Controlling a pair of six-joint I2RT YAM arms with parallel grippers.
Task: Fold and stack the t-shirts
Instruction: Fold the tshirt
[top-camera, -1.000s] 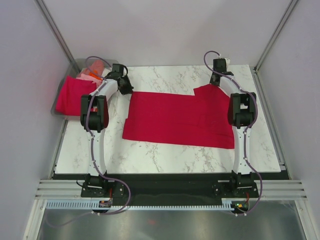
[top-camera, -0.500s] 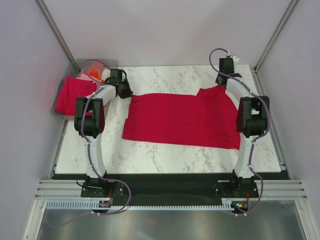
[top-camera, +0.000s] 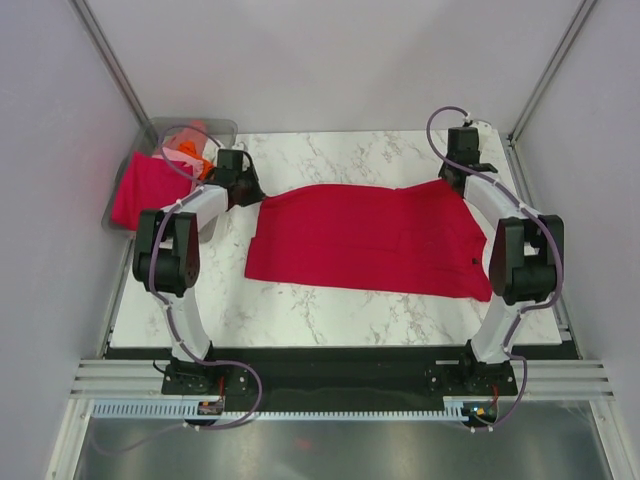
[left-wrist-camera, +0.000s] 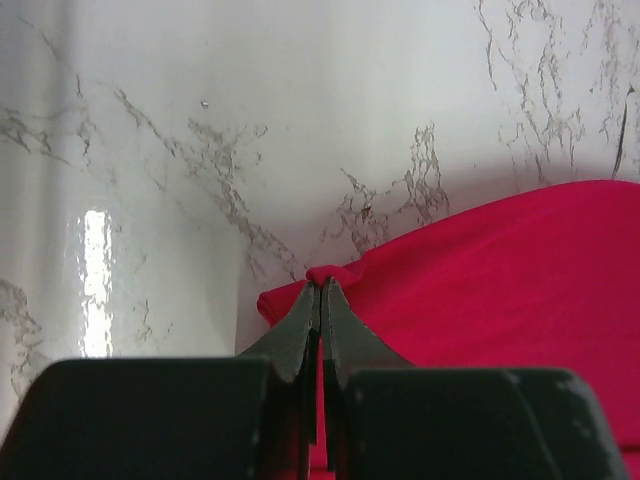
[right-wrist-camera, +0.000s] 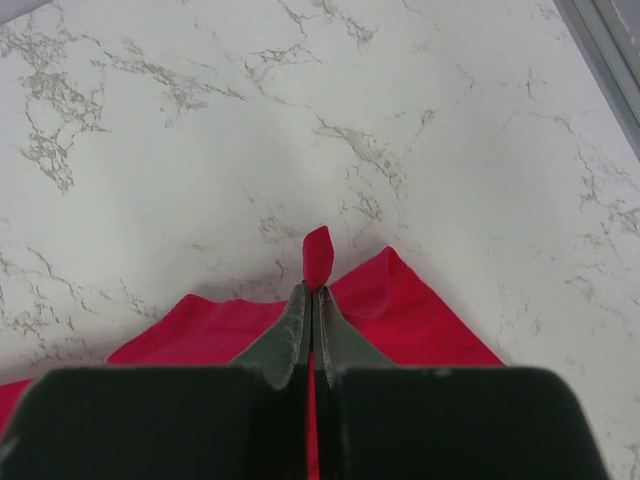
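Note:
A crimson red t-shirt lies spread across the marble table. My left gripper is shut on its far left corner, seen pinched in the left wrist view. My right gripper is shut on its far right corner, with a tab of red cloth sticking out past the fingertips. The far edge of the shirt is pulled taut between the two grippers. A magenta-pink t-shirt hangs over the bin's near side, with orange cloth behind it.
A clear grey plastic bin stands at the far left corner, beside the left arm. Metal frame posts rise at both far corners. The table's right rail shows in the right wrist view.
The right gripper has moved slightly to the right. The shirt's far edge has been stretched wider and straighter.

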